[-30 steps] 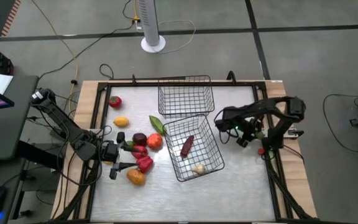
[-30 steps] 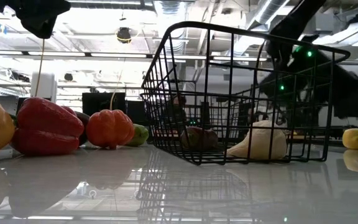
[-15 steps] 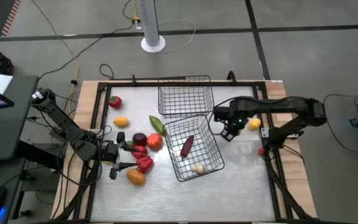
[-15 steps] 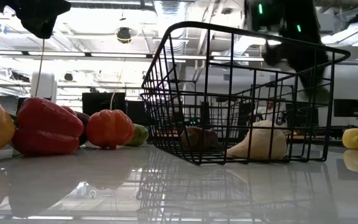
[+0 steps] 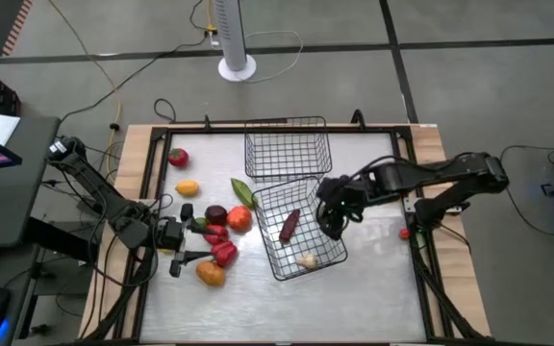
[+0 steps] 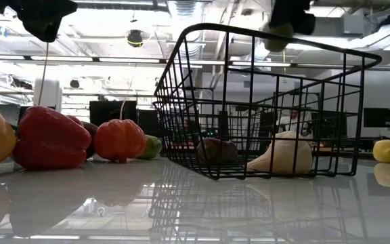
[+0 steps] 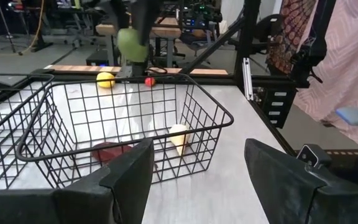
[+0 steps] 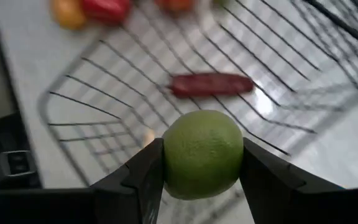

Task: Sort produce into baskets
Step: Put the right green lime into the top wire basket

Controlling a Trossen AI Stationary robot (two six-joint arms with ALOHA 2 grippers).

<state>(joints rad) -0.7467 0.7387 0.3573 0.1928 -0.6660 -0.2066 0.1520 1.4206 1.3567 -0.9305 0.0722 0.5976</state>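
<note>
**Green lime held above the tilted basket**

The right gripper (image 8: pixel 202 180) is clamped on a round green lime-like fruit (image 8: pixel 202 153), its two dark fingers pressed against either side of it. In the high view this gripper (image 5: pixel 332 213) hangs over the right edge of the nearer square black wire-mesh basket (image 5: pixel 275 261), which sits skewed on the white table (image 5: pixel 373 298). The low view shows the fruit (image 6: pixel 277 35) above the basket's top rim (image 6: pixel 276 39), clear of the wire.

Inside that basket lie a long dark maroon piece (image 5: pixel 289 225) and a whitish garlic-like piece (image 5: pixel 306 259). The second square black wire-mesh basket (image 5: pixel 288 168) stands just behind it, towards the far edge of the table.

The left gripper (image 5: pixel 187 246) is held raised at the table's left side, its fingers standing apart with nothing between them, next to a cluster of produce: a red pepper (image 5: pixel 224 253), an orange-yellow piece (image 5: pixel 210 274), an orange-red tomato-like piece (image 5: pixel 239 218) and a dark maroon round piece (image 5: pixel 215 214). A green leaf-shaped piece (image 5: pixel 244 191) lies by the nearer basket's corner. Farther back on the left are a small yellow-orange fruit (image 5: pixel 188 188) and a red strawberry-like piece (image 5: pixel 178 157). A yellow lemon-like fruit (image 6: pixel 388 150) lies on the table, right of the basket in the low view.
</note>
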